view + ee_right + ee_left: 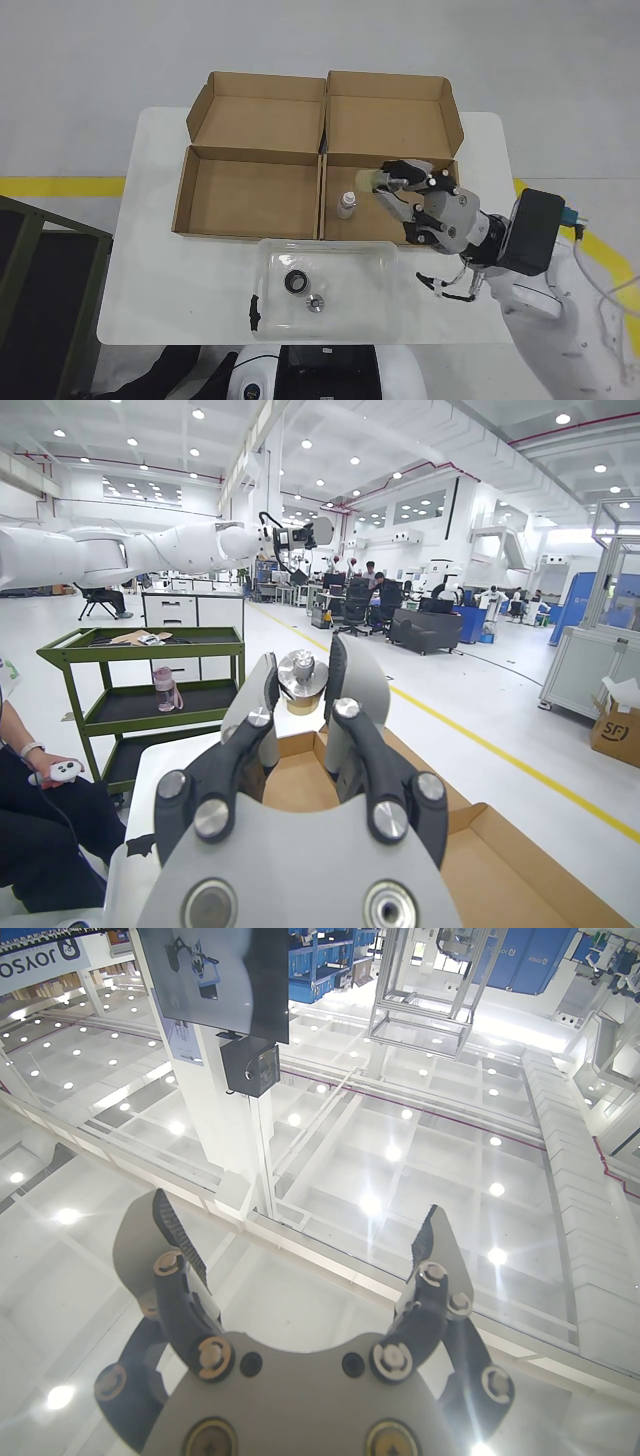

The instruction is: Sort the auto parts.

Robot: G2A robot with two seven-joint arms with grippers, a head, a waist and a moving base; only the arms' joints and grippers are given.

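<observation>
The grey, black-linked right gripper (303,657) reaches out high and tilted upward from its black wrist. Its toothed fingers (270,690) are pinched on a small silver-capped amber cylindrical part (300,687). The white left arm (150,547) stretches out high, and the matching left gripper (296,1202) points upward with its jaws spread wide.

The right pincer (383,181), gripping a metal part (372,179), is hanging over the right box (365,225), with that box's raised lid (385,125) standing behind it. A small bottle-like part (346,205) is standing just beside the shared wall (322,195), crowding that corner. The left box (245,195) is showing bare floor wall to wall. The clear tray (340,252) is taking up the desk (160,260) on the robot's side of both boxes, with a black ring (296,282) and a silver piece (317,303) lying in its left half.
</observation>
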